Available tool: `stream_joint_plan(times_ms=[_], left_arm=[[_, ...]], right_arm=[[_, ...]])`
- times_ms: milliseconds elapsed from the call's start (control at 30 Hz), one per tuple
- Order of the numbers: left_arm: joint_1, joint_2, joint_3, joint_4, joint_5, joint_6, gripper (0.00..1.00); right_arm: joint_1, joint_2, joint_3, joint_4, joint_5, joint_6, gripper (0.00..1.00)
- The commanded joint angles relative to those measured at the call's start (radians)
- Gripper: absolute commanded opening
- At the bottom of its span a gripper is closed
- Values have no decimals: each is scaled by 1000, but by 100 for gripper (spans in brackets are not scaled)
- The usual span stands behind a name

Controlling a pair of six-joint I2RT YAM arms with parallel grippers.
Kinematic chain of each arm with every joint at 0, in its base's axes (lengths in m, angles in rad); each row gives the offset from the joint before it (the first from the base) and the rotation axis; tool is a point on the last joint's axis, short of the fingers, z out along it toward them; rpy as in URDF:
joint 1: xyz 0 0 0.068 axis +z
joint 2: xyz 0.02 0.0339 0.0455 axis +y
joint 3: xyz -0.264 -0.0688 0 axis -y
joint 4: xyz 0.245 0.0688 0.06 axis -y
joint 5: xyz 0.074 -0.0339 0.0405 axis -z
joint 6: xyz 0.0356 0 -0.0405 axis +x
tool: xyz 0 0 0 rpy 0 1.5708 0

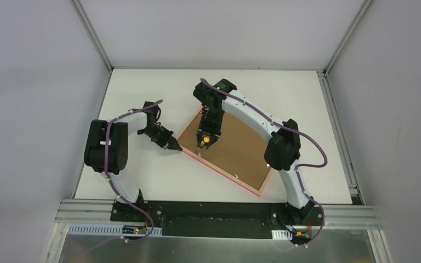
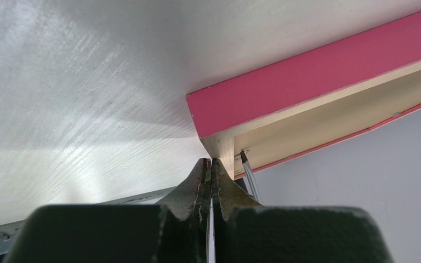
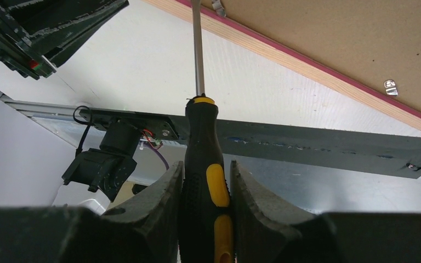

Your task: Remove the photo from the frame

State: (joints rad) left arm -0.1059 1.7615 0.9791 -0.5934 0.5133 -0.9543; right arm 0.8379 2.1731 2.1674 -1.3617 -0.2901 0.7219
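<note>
We see the frame (image 1: 235,149) lying flat in the middle of the white tabletop (image 1: 142,175). Its front is down, so its brown back faces up. In the top view it sits turned, with its long sides running from 10 o'clock to 4 o'clock. A thin pink edge (image 2: 307,87) runs round the brown board. We cannot see the photo, because the picture side is hidden under the frame.

The left hand (image 1: 175,146) is squeezed all the way together and has nothing in it. Its pointed tips touch the frame's corner at 9 o'clock.

The right hand (image 1: 205,143) hangs over the brown back, just at 3 o'clock from the left hand. Its two fingers are partway apart and grip a screwdriver (image 3: 205,164) with a black and yellow handle. The silver shaft points toward the frame's edge, close to a small metal tab (image 3: 217,6). In the right wrist view another metal tab (image 3: 390,86) sits farther along the same edge, toward 4 o'clock. In the left wrist view the shaft's tip shows right beside the corner that the left hand touches.
</note>
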Motion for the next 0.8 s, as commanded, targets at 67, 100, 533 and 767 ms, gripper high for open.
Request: stream_joint_plan(times_ms=[67, 100, 533, 767], left_arm=[[3, 35, -5, -49, -199, 12, 0], [2, 36, -3, -49, -199, 12, 0], [2, 35, -6, -51, -208, 9, 0], [2, 24, 18, -51, -199, 80, 0]], right_arm=[[-19, -79, -57, -94, 17, 10, 0], [-22, -83, -66, -94, 6, 7, 0], [-27, -67, -58, -124, 31, -38, 0], [-28, -120, 25, -156, 127, -94, 0]])
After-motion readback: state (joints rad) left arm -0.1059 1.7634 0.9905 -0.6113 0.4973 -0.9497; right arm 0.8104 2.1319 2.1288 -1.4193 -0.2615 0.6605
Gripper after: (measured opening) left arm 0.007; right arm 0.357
